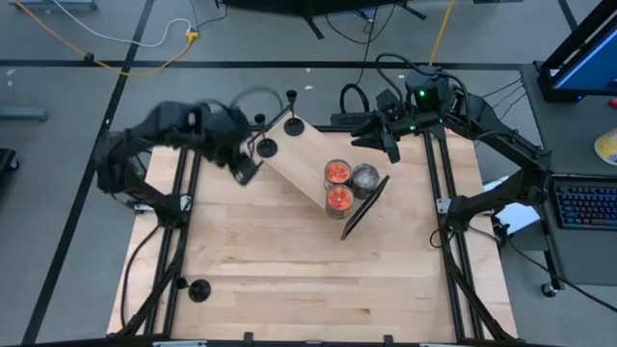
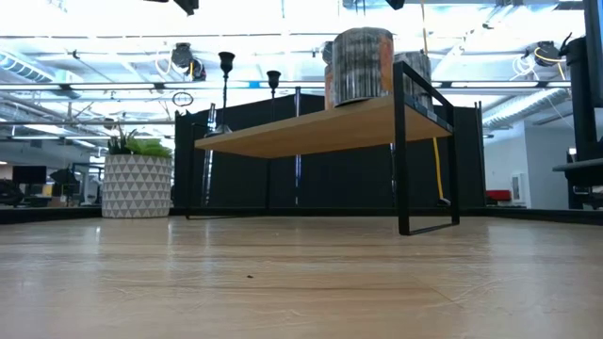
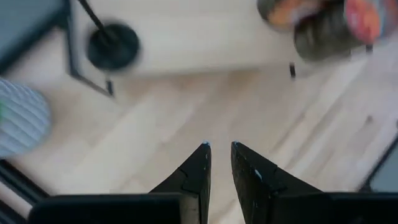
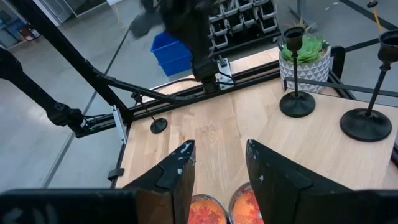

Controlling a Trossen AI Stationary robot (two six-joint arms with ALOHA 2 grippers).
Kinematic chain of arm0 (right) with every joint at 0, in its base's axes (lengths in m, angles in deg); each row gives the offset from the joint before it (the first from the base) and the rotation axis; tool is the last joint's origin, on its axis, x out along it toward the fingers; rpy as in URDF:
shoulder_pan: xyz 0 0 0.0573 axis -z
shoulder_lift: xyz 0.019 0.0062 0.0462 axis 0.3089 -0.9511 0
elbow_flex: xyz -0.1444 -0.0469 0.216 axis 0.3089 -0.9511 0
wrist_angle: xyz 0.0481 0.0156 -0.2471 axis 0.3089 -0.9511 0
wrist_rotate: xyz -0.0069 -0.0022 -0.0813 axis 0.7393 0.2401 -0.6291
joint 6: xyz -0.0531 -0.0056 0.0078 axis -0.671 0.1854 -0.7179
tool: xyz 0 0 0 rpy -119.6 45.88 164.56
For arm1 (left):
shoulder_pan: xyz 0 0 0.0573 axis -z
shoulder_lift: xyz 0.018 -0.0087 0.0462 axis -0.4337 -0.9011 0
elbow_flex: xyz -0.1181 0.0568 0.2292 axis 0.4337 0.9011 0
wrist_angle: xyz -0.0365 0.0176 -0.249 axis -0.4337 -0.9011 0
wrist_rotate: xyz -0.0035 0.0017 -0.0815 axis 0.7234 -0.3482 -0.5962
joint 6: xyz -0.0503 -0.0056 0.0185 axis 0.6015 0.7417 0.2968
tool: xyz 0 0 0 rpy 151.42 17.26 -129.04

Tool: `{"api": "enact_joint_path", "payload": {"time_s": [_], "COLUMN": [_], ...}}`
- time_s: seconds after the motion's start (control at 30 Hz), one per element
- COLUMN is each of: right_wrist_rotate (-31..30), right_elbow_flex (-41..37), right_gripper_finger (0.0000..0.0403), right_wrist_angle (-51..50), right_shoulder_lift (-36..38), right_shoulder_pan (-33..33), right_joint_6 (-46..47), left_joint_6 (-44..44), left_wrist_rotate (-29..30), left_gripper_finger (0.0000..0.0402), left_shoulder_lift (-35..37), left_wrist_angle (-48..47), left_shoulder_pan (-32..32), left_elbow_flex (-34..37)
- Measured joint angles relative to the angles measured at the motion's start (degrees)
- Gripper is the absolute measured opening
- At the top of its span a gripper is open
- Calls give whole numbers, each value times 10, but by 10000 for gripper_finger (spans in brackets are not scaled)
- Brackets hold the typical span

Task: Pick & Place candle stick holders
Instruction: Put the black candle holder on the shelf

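— Both pincers hold nothing, yes?

— Yes. The left pincer (image 3: 221,148) has its fingers drawn close, with only a narrow slit between them and nothing in it. It hovers just off the left end of the wooden shelf (image 1: 307,159). The right pincer (image 4: 219,152) is spread wider, also bare, and hangs near the back edge of the bench, a little right of the middle, looking down over the shelf.

— What sits nearest the left one?

— A black candle stick holder (image 3: 113,45) standing upright on the shelf's end, just ahead of the fingers. From above, a second holder (image 1: 292,125) stands beside it at the same end. At the shelf's other end are three candle jars (image 1: 338,183).

— Anything beyond the shelf?

— One more holder (image 1: 199,289) stands alone on the bench near its front left corner, well apart from the shelf and from both arms. A patterned plant pot (image 2: 137,184) stands past the shelf.

— So how far along?

— I'd judge two placed and one left, going by where they stand. The remaining step looks like a reach to that front corner, a grasp on the thin stem, and a carry up to the shelf. The left arm seems the closer one. No further holders show in any view.
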Motion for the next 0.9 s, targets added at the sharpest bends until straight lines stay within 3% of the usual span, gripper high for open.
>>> {"api": "enact_joint_path", "payload": {"time_s": [0.17, 0.5, 0.63, 0.9], "right_wrist_rotate": [0, 0, 0, 0], "right_elbow_flex": [0, 0, 0, 0], "right_gripper_finger": [134, 134, 134, 134], "right_wrist_angle": [0, -6, -13, -21], "right_shoulder_lift": [0, 0, 0, 0], "right_shoulder_pan": [0, 0, 0, 0], "right_joint_6": [0, 0, -4, -5], "left_joint_6": [102, 386, 483, 584], "left_wrist_rotate": [-12, -115, -155, -157], "left_gripper_finger": [67, 67, 67, 67], "left_shoulder_lift": [11, 55, 71, 82], "left_wrist_angle": [-1, -2, -1, -1], "left_shoulder_pan": [83, 234, 302, 446], "left_elbow_flex": [67, 184, 206, 224]}}
